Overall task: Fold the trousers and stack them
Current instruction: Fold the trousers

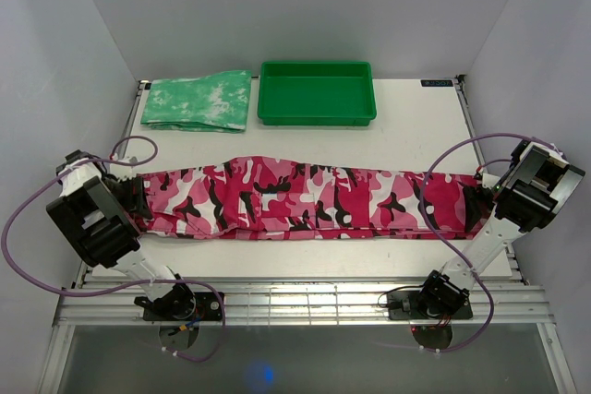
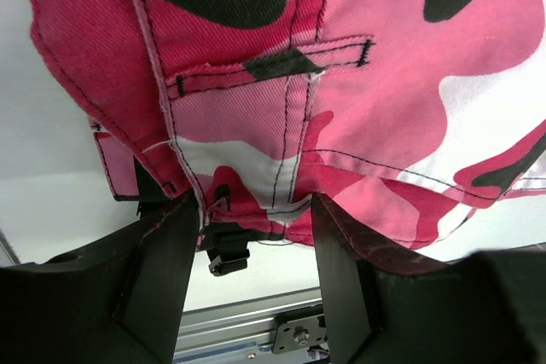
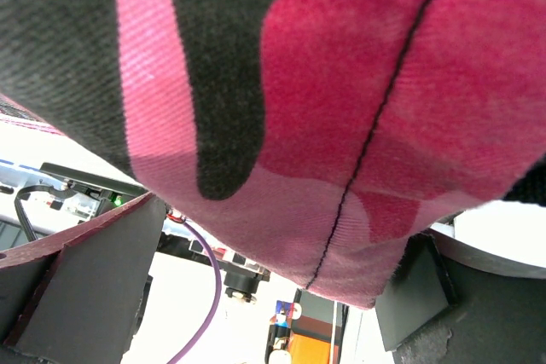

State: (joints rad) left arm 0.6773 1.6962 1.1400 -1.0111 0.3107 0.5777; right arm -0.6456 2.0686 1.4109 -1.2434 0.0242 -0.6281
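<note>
The pink, white and black camouflage trousers [image 1: 305,198] lie stretched out flat across the table, left to right. My left gripper [image 1: 138,196] is at their left end, the waist end. In the left wrist view the waistband with a belt loop [image 2: 341,108] sits at my fingertips, and the left gripper [image 2: 252,210] has its jaws partly open around the cloth edge. My right gripper [image 1: 485,196] is at the right end, at the leg hems. In the right wrist view the hem cloth [image 3: 299,83] lies between the wide-apart jaws of the right gripper [image 3: 286,228].
A green tray [image 1: 317,65] stands at the back middle. A folded mottled green-and-white cloth [image 1: 199,101] lies at the back left. A small black clip [image 2: 226,257] hangs under the waistband. The metal rail [image 1: 295,297] runs along the near table edge.
</note>
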